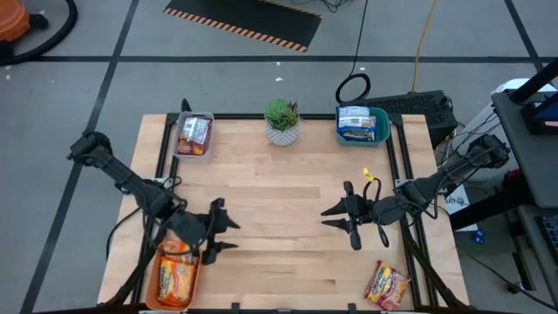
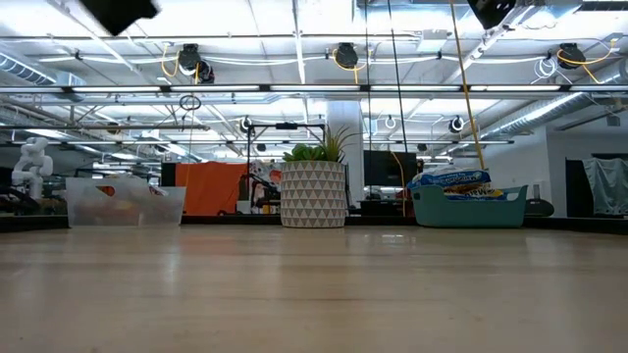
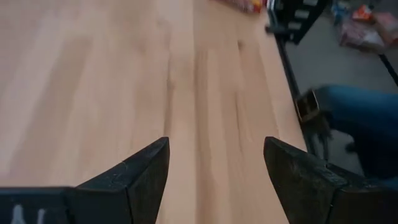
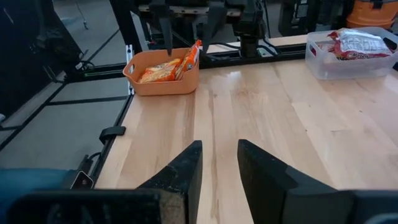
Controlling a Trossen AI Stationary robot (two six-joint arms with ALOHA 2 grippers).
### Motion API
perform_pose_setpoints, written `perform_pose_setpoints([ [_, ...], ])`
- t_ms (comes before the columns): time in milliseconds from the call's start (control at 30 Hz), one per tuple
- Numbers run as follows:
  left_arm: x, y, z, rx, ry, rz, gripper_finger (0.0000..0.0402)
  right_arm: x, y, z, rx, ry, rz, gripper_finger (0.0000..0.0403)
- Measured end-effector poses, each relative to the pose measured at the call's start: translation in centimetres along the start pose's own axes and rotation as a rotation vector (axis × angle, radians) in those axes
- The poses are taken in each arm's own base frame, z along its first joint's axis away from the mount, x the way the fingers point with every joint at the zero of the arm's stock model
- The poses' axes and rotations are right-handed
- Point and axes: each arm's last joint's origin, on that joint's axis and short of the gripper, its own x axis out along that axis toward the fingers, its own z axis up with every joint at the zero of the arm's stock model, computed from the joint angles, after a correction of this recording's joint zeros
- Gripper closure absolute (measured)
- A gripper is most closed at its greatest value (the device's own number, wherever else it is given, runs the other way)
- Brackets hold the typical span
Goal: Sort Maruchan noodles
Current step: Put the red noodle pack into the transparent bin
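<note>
You have the pale wooden butcher-block table nearly cleared, because most packets already sit in bins matched by wrapper colour. The two dark arms hang over its middle, facing each other across bare wood.

The left gripper hovers just beside the orange plastic tray at the near left corner, its fingers spread wide with nothing between them, as the left wrist view shows. The right gripper hangs right of centre with its fingers standing a narrow gap apart and gripping nothing; only wood shows through the gap.

Along the far edge you see the teal plastic tray at the right holding the blue-white noodle packets, the clear plastic tray at the left holding the red-silver noodle packets, and a small green plant in a white patterned pot between them. The orange tray holds the orange-yellow noodle packets, one propped upright against its wall in the right wrist view.

One loose red noodle packet lies flat at the near right corner, well apart from its tray. I judge it is the only one left; it belongs in the clear tray, so it must cross the table.
</note>
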Motion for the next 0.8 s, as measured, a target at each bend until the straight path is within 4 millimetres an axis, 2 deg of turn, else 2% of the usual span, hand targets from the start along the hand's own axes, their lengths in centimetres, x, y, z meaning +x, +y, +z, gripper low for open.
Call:
perform_pose_setpoints([
  [167, 0.5, 1.3, 1.8, 0.09, -0.111, 0.026, 0.0138, 0.1, 0.0, -0.1, 0.087, 0.005, 0.004, 0.0305],
  [367, 1.9, 2.9, 3.1, 0.159, -0.183, 0.133, 0.0138, 0.6, 0.9, -0.2, 0.185, 0.023, 0.107, 0.0305],
  [600, 4.9, 4.2, 3.0, 0.174, -0.142, 0.198, 0.0138, 2.0, 1.7, -0.1, 0.227, -0.007, 0.144, 0.0305],
  [800, 7.0, 5.2, 2.9, 0.253, -0.114, 0.24, 0.0138, 3.9, 4.1, 1.0, 0.195, 0.088, 0.162, 0.0305],
])
